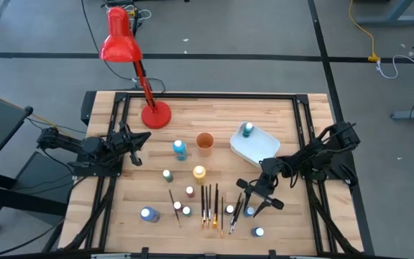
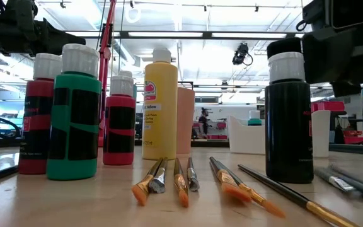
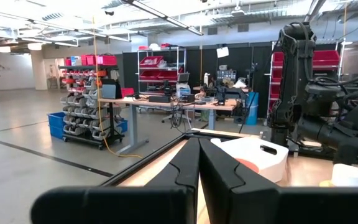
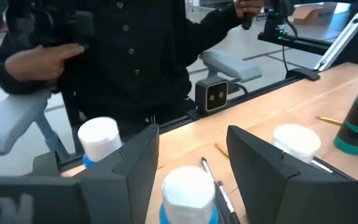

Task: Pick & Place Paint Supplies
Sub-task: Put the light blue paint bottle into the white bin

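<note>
Small paint bottles stand upright on the wooden table point(image 1: 293, 237): blue point(image 1: 180, 149), yellow point(image 1: 199, 173), green point(image 1: 167, 175), and several white-capped ones near the front. Dark-handled paintbrushes point(image 1: 208, 205) lie side by side among them. My right gripper point(image 1: 251, 205) is open, reaching nearly level toward the near edge. Its fingers point(image 4: 138, 165) stand on either side of a white-capped blue bottle point(image 4: 188, 193) without touching it. My left gripper point(image 3: 199, 142) is shut on nothing and waits above the table's left side point(image 1: 136, 147).
An orange cup point(image 1: 205, 143) and a white tub point(image 1: 259, 147) holding one bottle point(image 1: 248, 129) sit behind the bottles. A red desk lamp point(image 1: 155, 114) stands at the far left. A person in dark clothes point(image 4: 135, 56) sits just beyond the near edge.
</note>
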`<state>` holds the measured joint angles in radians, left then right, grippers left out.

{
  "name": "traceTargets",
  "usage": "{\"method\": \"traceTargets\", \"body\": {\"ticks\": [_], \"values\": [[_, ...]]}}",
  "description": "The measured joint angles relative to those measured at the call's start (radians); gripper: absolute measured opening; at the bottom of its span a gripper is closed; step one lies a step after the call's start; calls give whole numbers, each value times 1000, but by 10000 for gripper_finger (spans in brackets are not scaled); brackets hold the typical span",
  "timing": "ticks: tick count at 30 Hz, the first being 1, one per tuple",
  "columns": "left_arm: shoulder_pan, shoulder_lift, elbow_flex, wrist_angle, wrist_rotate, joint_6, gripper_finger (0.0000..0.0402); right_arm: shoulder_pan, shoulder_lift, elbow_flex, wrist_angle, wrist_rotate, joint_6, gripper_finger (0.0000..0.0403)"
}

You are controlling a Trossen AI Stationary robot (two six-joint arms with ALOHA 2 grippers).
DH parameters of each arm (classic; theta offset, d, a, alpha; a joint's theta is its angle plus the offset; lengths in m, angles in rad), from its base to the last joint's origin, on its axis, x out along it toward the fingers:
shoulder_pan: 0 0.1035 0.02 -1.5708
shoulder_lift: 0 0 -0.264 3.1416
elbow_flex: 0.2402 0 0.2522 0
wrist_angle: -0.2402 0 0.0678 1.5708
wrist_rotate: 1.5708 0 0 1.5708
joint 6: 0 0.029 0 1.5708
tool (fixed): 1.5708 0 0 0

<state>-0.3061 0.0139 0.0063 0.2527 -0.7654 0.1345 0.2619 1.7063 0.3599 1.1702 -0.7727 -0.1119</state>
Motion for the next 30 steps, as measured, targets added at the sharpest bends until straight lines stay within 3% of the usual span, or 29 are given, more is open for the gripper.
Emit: {"method": "traceTargets", "body": {"ticks": [9, 15, 23, 30], "values": [[0, 0, 0, 0, 0, 0, 16, 8, 0, 0, -26, 8, -51, 191], [0, 0, 0, 0, -1, 0, 16, 8, 4, 0, -98, 105, -55, 191], [0, 0, 0, 0, -1, 0, 16, 8, 7, 0, -102, 106, -74, 190], [0, 0, 0, 0, -1, 0, 16, 8, 8, 0, -114, 103, -79, 143]]}}
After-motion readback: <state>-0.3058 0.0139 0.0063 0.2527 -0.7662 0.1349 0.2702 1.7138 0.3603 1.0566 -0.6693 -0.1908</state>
